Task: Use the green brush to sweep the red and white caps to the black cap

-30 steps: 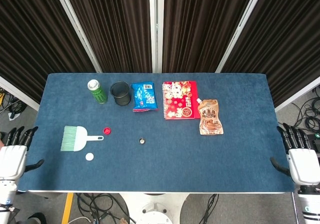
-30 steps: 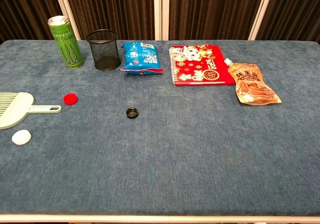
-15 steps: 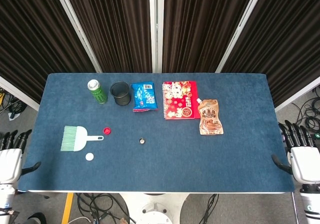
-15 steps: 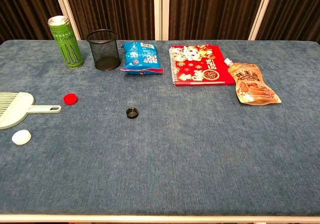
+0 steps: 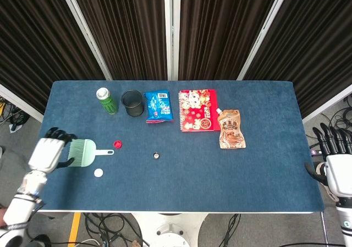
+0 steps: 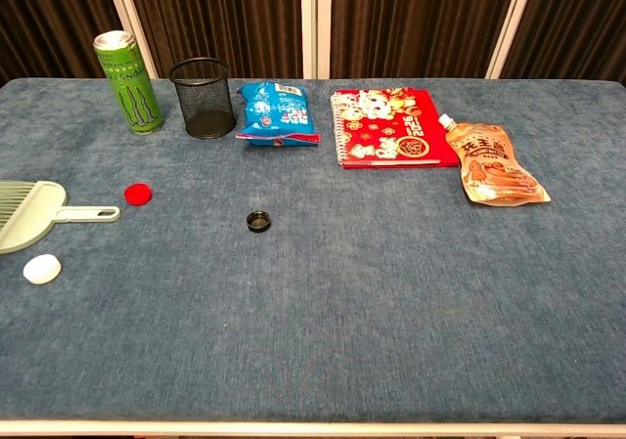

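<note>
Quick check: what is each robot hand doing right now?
Left robot hand: at the green brush's bristle end; grip cannot be told.
Right robot hand: open, holding nothing.

Three bottle caps lie near the left hand (image 5: 47,153): one red cap (image 5: 117,144), one white cap (image 5: 98,173), one black cap (image 5: 156,155). One green brush (image 5: 85,152) lies beside that hand. Farther off: one can (image 5: 107,100), one mesh cup (image 5: 132,103), one blue packet (image 5: 158,106), one notebook (image 5: 197,110), one pouch (image 5: 230,129).
</note>
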`<act>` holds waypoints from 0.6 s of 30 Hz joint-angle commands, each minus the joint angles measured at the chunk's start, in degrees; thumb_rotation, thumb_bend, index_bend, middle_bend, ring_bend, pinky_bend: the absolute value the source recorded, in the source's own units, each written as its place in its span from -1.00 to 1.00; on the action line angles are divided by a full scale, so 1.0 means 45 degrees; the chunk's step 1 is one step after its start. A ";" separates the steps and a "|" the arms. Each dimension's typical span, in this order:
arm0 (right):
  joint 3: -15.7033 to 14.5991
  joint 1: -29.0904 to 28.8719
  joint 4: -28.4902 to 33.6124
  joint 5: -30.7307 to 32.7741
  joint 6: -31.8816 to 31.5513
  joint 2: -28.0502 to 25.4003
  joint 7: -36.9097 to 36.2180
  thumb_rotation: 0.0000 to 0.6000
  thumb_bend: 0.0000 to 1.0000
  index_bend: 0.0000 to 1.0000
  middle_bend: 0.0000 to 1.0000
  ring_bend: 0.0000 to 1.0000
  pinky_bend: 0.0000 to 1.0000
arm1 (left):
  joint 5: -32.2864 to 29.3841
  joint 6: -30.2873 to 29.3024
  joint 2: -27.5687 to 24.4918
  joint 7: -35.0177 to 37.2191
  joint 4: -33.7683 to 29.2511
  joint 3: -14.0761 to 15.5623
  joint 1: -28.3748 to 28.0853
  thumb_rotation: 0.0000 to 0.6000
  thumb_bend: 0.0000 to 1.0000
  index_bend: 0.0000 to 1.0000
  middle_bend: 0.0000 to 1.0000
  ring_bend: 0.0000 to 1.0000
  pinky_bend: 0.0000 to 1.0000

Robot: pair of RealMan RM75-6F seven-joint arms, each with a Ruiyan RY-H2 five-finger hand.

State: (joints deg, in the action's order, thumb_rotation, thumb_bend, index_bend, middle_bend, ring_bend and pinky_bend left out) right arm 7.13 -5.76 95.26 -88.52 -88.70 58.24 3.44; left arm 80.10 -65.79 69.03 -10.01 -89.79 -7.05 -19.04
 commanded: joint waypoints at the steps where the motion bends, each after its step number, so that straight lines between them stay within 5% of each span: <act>1: -0.0001 -0.0036 0.0022 0.0012 0.0051 -0.0011 0.0018 1.00 -0.76 -1.00 -0.97 -1.00 -1.00 | -0.0840 0.1334 0.0955 -0.0693 0.0759 -0.0341 -0.1085 1.00 -0.57 -0.34 -0.23 -0.51 -0.68; 9: -0.0036 -0.0018 0.0005 0.0196 0.0138 0.0003 0.0044 1.00 -0.76 -1.00 -0.97 -1.00 -1.00 | -0.2256 0.2770 0.2846 -0.1890 0.2261 -0.0310 -0.2207 1.00 -0.57 -0.27 -0.22 -0.51 -0.66; 18: -0.0058 0.0014 -0.0182 0.0442 0.0237 0.0119 -0.0136 1.00 -0.76 -1.00 -0.97 -1.00 -1.00 | -0.2605 0.2404 0.4070 -0.3476 0.3049 0.0227 -0.2433 1.00 -0.58 -0.24 -0.14 -0.47 -0.64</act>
State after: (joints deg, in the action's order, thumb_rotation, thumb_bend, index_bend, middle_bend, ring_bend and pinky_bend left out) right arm 6.87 -5.69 94.47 -86.56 -87.65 58.74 2.86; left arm 68.55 -54.46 86.47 -24.62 -76.85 -6.61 -29.73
